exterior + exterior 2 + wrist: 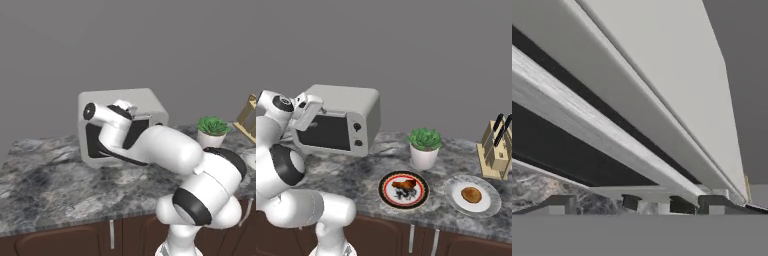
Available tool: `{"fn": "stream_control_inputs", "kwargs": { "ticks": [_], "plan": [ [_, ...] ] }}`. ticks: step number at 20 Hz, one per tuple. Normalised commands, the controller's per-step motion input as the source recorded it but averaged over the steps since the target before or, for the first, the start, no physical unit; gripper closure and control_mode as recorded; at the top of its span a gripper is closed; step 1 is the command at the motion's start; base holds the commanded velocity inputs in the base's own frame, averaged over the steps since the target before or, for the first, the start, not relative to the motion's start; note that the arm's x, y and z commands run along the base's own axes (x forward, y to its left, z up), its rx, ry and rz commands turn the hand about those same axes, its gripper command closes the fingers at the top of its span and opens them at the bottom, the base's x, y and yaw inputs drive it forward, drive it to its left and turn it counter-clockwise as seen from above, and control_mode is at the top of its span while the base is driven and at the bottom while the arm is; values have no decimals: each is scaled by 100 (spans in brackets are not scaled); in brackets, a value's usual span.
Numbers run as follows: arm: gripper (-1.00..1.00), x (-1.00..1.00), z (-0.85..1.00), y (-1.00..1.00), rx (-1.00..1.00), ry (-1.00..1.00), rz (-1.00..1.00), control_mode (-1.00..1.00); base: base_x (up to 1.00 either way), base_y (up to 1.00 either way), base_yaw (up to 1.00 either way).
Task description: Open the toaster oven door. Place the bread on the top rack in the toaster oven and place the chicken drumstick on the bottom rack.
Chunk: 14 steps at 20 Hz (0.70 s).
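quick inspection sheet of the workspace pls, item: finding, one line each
surface: grey marbled stone counter over dark brown wooden cabinets.
job's things: light-grey boxy toaster oven at the back of the counter; its dark-glass door looks shut. Small round golden-brown bread on a grey plate; brown chicken drumstick on a red-rimmed patterned plate. Racks hidden behind the door.
clutter: green plant in a white pot; wooden knife block with dark handles.
grippers: two-finger gripper open, close up at the silver door handle, nothing held.
cables: nothing seen.
surroundings: plain grey wall.
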Motion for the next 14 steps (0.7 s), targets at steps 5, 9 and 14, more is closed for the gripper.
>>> {"fn": "stream_control_inputs", "kwargs": {
  "ticks": [5, 9, 14],
  "plan": [
    [-100, 30, -3, 0, -8, -8, 0, -100, 0, 0, 0],
    [-100, 63, -5, 0, -2, -3, 6, -100, 0, 0, 0],
    [100, 37, -38, 0, -6, 8, 16, -100, 0, 0, 0]
  ]
}}
